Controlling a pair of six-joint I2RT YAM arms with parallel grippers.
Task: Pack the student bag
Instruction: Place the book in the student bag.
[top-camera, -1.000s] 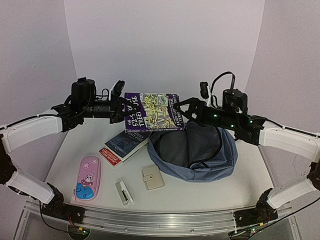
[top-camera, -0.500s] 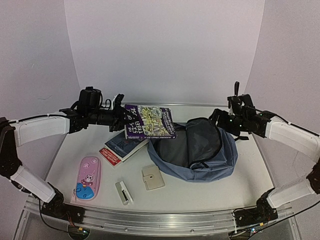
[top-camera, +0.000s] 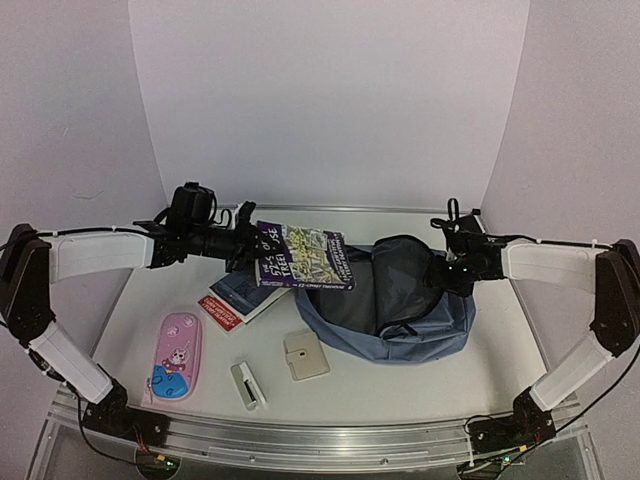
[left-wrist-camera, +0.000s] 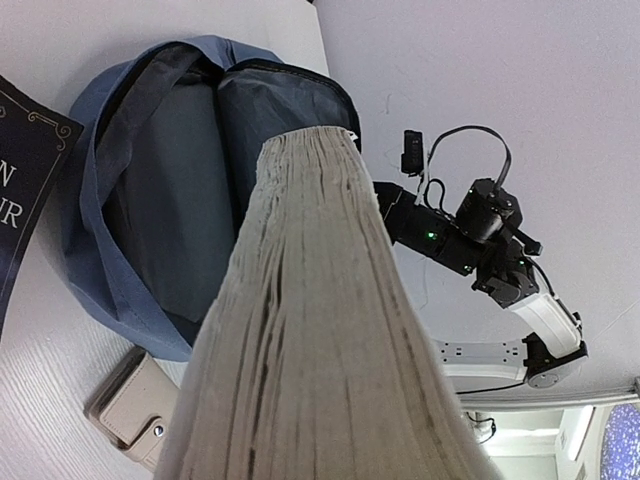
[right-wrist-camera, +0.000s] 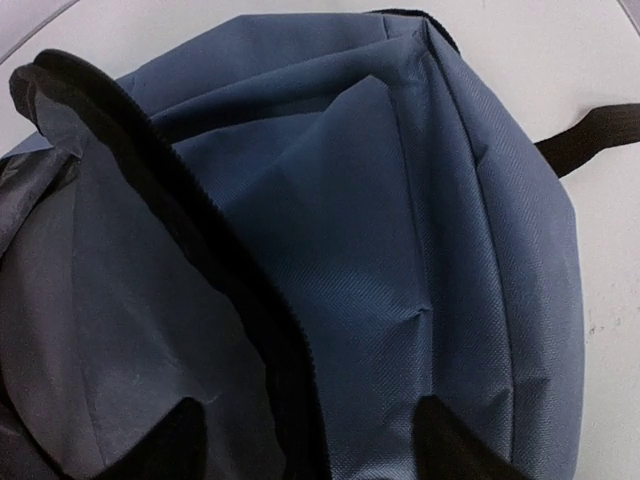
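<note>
The student bag (top-camera: 392, 305) lies open on the table, slate-blue with a black zip rim. My left gripper (top-camera: 246, 246) is shut on the left edge of a purple picture book (top-camera: 305, 257), which it holds in the air over the bag's left rim. In the left wrist view the book's page edge (left-wrist-camera: 320, 330) fills the frame and hides the fingers, with the bag (left-wrist-camera: 160, 210) below. My right gripper (top-camera: 450, 272) is low at the bag's right rim. It (right-wrist-camera: 305, 445) is open, with its dark fingertips (right-wrist-camera: 160, 440) astride the black zip trim (right-wrist-camera: 200, 230) and blue fabric (right-wrist-camera: 400, 200).
A dark blue book (top-camera: 250, 285) on a red booklet (top-camera: 220, 312) lies left of the bag. A pink pencil case (top-camera: 177, 357), a small white object (top-camera: 247, 385) and a beige wallet (top-camera: 304, 355) sit nearer the front. A black strap (right-wrist-camera: 590, 135) trails off the bag.
My right gripper has moved away from the purple book, swung right and come down onto the bag's rim. The left gripper has lowered the book slightly and tilted it toward the bag.
</note>
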